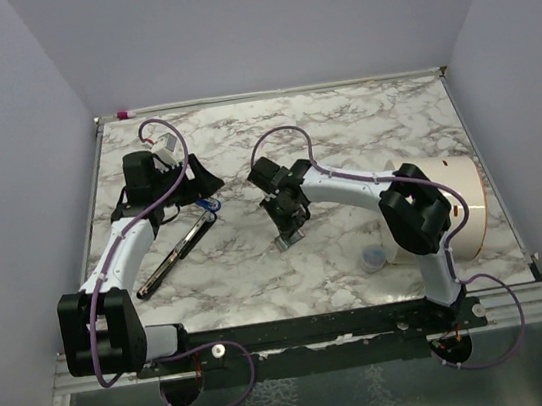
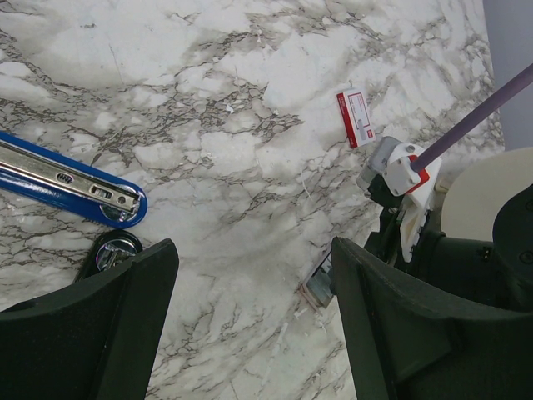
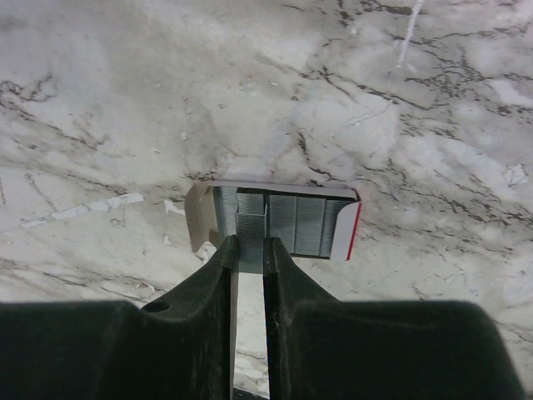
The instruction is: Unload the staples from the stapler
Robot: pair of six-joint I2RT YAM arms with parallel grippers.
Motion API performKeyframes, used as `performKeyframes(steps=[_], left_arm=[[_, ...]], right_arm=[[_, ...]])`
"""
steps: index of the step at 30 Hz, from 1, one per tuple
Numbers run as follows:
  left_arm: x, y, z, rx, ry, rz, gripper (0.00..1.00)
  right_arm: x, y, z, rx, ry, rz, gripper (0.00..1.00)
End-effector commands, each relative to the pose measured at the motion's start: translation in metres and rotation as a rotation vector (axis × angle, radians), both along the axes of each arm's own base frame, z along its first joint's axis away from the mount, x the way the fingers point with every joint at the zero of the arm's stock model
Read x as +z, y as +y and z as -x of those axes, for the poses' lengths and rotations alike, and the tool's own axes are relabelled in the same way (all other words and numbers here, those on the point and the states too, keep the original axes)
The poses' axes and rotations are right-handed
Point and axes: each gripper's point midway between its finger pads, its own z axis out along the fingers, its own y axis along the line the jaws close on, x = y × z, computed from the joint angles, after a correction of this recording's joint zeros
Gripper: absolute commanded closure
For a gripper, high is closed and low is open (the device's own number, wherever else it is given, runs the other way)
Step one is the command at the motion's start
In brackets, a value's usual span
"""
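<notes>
The black stapler [image 1: 172,255] lies slanted on the marble at the left. In the left wrist view its blue-trimmed arm [image 2: 71,182] lies open with the silver rail showing. My left gripper [image 1: 202,179] is open and empty above the marble [image 2: 250,279], just right of the stapler's blue end. My right gripper [image 1: 289,223] is shut on a short grey strip of staples [image 3: 251,223]. It holds the strip at the left end of a small open box of staples [image 3: 310,223]. That open box also shows in the left wrist view [image 2: 317,287].
A big white cylinder tub [image 1: 460,199] lies at the right behind my right arm. A small flat white box with red print [image 2: 356,118] lies farther out. A small translucent cap [image 1: 371,258] sits near the tub. White scraps dot the marble.
</notes>
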Motion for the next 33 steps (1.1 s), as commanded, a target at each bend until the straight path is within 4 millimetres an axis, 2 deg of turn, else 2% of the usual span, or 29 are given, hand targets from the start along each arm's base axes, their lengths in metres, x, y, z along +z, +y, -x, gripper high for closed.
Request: performKeyframes(steps=[1, 10, 33], left_arm=[[0.004, -0.002, 0.000, -0.017, -0.022, 0.014, 0.23], [0.003, -0.002, 0.000, -0.017, -0.020, 0.015, 0.23], [0.002, -0.002, 0.001, -0.018, -0.018, 0.016, 0.23]], right_arm=[[0.009, 0.018, 0.008, 0.020, 0.017, -0.083, 0.87], [0.003, 0.023, 0.012, 0.038, 0.028, -0.083, 0.87], [-0.011, 0.021, 0.019, 0.063, 0.057, -0.058, 0.87]])
